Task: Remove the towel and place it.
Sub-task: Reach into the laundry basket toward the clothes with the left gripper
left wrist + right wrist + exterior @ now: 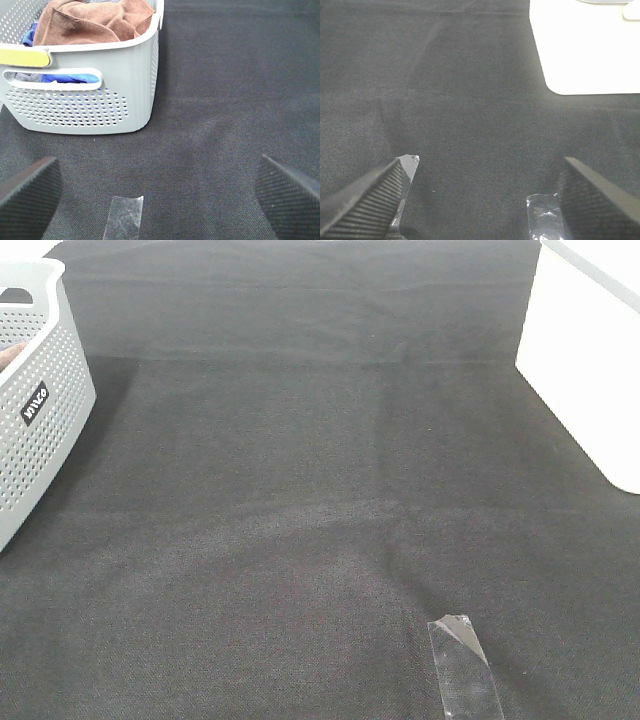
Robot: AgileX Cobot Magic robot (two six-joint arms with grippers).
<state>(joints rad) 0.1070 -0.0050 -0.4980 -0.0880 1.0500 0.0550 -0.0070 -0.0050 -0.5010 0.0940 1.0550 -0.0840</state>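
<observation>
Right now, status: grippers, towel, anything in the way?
Left gripper open, empty. Right gripper open, empty. Towel bunched in grey basket, over blue cloth. Nothing covering it.

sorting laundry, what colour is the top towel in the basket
Brown towel, clearest in left wrist view.

Qty: 1 basket, 1 towel, 2 clear tape strips, 1 white obj

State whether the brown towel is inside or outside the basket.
Inside: the towel lies bunched within the grey basket, atop blue cloth.
</observation>
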